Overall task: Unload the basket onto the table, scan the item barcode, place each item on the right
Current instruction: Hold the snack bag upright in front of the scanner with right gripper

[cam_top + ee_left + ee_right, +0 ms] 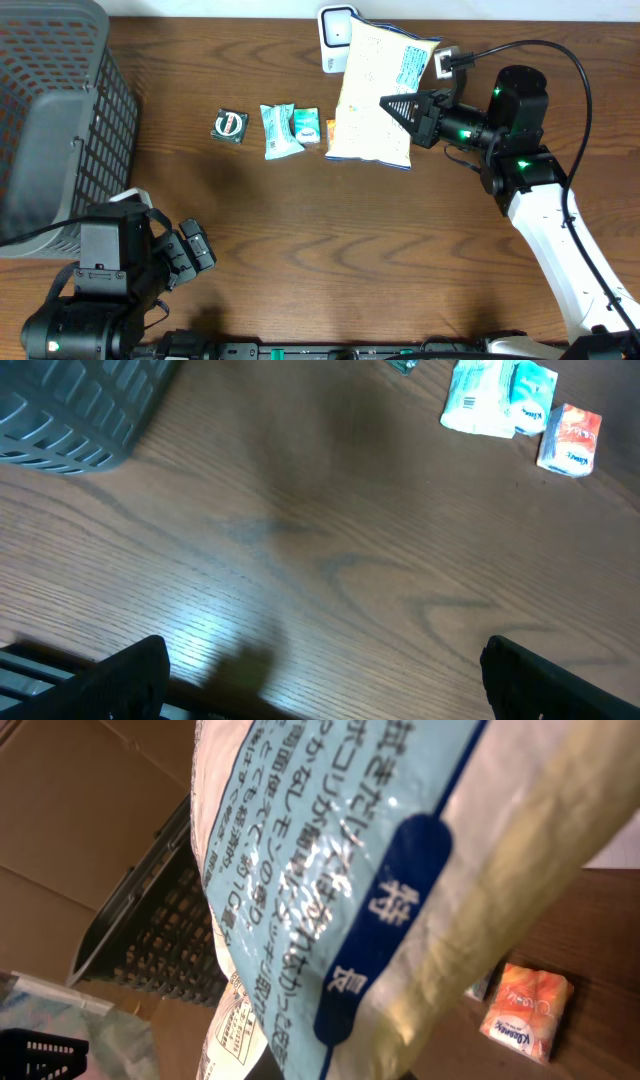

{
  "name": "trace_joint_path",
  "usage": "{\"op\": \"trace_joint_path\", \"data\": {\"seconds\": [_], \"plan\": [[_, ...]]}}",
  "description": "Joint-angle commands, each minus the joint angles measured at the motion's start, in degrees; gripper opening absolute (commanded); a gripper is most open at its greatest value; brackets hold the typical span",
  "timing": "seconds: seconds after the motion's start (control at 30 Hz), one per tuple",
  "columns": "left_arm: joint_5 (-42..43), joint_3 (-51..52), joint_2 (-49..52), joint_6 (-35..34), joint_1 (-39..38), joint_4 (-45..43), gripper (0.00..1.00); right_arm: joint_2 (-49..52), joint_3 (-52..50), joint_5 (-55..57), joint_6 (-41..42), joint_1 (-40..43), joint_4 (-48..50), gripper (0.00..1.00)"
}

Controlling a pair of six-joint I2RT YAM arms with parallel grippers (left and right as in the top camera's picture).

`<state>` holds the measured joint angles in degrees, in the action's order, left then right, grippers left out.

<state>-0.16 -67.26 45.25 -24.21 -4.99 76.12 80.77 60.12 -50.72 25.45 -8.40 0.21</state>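
We see the right gripper (400, 108) with its jaws pressed together on the right-hand edge of the bag of cleaning wipes. They pinch the film, and the dark fingers lie across its printed face. The bag is held just to the right of the white scanner (336, 30), and from overhead its top left corner overlaps the scanner's body. In the right wrist view, the bag's blue label and Japanese print fill most of the frame.

We find the left gripper (197, 252) well apart from the scanner, toward the near left of the table (330, 240). Its jaws are spread wide; the two fingers (120, 680) stand at opposite edges of the left wrist view with only bare wood between them, touching nothing.

A row of small packs lies just below and left of the scanner: an orange pack (528, 1010), two teal tissue packs (281, 131) and a dark square packet (229, 125). Far left of the scanner stands a grey basket (60, 110).
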Motion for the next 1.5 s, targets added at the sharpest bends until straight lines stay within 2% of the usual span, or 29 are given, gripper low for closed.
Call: {"op": "trace_joint_path", "data": {"seconds": [0.0,1.47], "plan": [[-0.33,0.02,0.02,-0.33,-0.13,0.15,0.98,-0.07,1.05,-0.42,0.26,-0.33,0.39,0.01],[-0.33,0.02,0.02,-0.33,-0.13,0.15,0.98,-0.04,1.05,-0.13,0.24,-1.46,-0.02,0.01]]}}
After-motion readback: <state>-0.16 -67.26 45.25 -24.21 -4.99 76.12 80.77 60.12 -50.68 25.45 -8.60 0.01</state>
